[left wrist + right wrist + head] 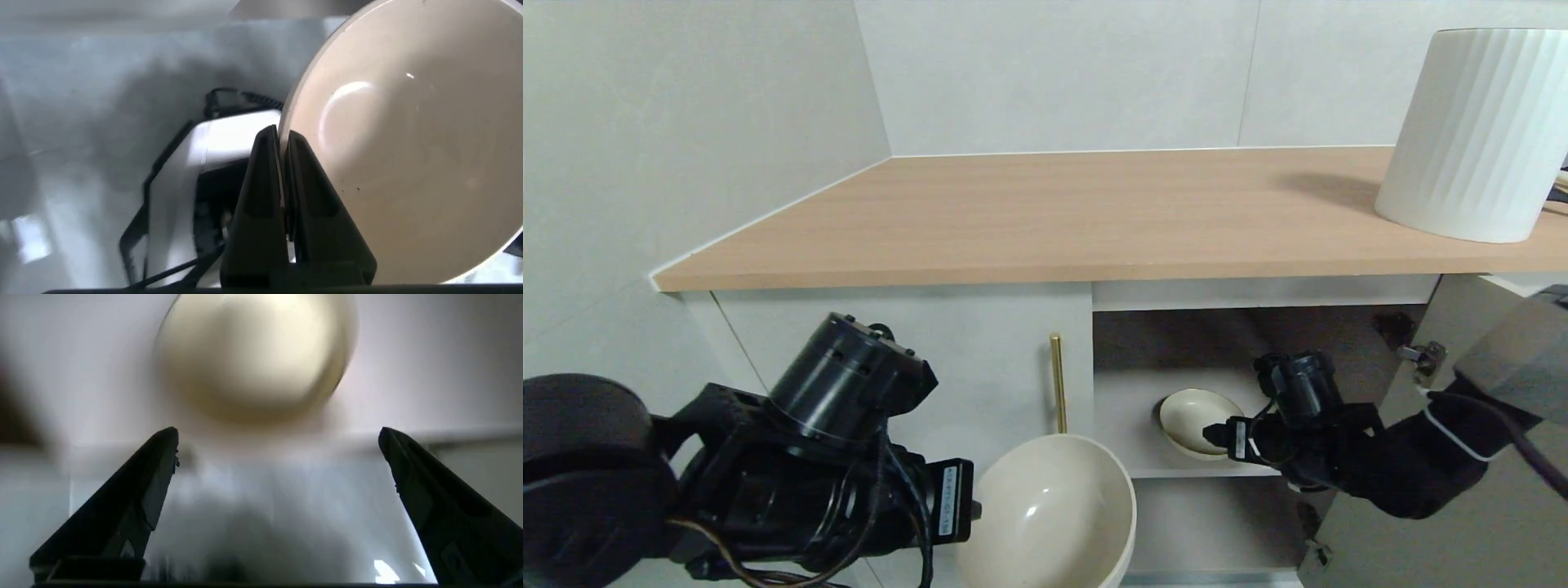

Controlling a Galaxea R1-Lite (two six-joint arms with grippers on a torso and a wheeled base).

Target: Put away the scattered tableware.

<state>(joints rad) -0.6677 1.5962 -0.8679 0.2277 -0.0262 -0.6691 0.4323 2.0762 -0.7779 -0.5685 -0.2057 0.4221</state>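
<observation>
On the shelf [1127, 429], small bowl [1194, 418] just beyond the spread right gripper [1215, 434]; left gripper [282, 135] clamps a large bowl [1054, 506].

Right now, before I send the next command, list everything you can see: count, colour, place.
large bowl: one, cream, held up in front of the closed cabinet door
small bowl: one, cream, on the shelf inside the open cabinet
shelf: one, pale, in the open compartment
countertop: one, light wood, above the cabinet
ribbed cylinder: one, white, at the countertop's right end
closed cabinet door: one, pale grey, left of the open compartment
handle: one, brass, upright on that door's right edge
left gripper: one, black, jaws shut on the large bowl's rim
right gripper: one, black, jaws open, at the shelf facing the small bowl
</observation>
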